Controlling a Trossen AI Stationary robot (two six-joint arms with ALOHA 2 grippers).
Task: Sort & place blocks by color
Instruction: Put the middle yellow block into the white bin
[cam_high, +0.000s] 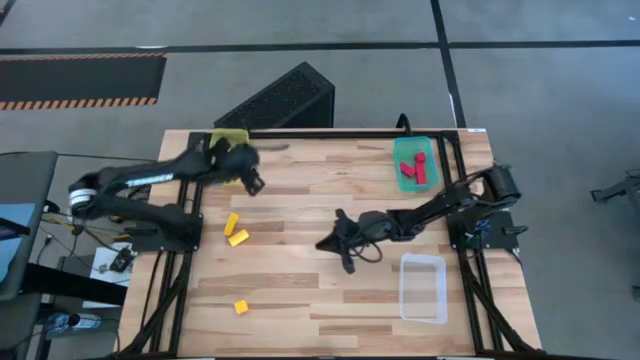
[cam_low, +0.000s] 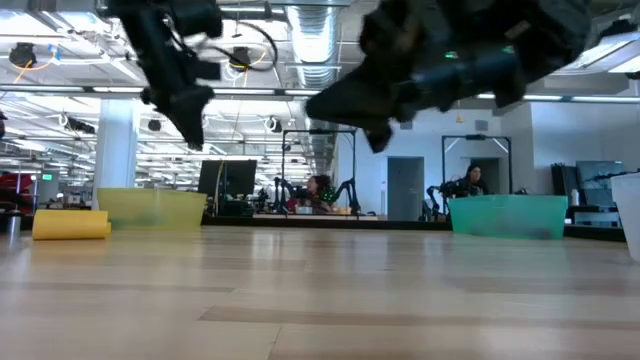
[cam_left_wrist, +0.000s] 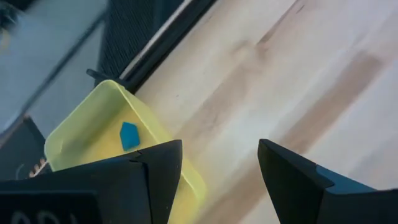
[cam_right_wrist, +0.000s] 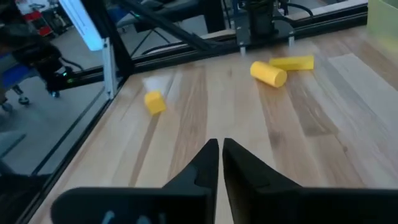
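My left gripper (cam_high: 255, 183) (cam_left_wrist: 221, 168) is open and holds nothing; it hangs above the table just beside the yellow bin (cam_high: 228, 140) (cam_left_wrist: 99, 134), toward the table's middle. One blue block (cam_left_wrist: 129, 135) lies in that bin. Three yellow blocks lie on the wood: a bar (cam_high: 232, 222) (cam_right_wrist: 292, 62), a short cylinder (cam_high: 238, 238) (cam_right_wrist: 268, 73) (cam_low: 70, 224) and a small cube (cam_high: 241, 307) (cam_right_wrist: 155, 102). Red blocks (cam_high: 412, 170) lie in the teal bin (cam_high: 413, 160) (cam_low: 508, 215). My right gripper (cam_high: 322, 243) (cam_right_wrist: 221, 155) is shut and empty, raised over the table's middle, pointing toward the yellow blocks.
A clear bin (cam_high: 423, 288) stands near the table's right near corner, with nothing seen in it. A black ribbed box (cam_high: 280, 98) sits beyond the far edge behind the yellow bin. Bare wood (cam_high: 320, 300) lies between the yellow blocks and the clear bin.
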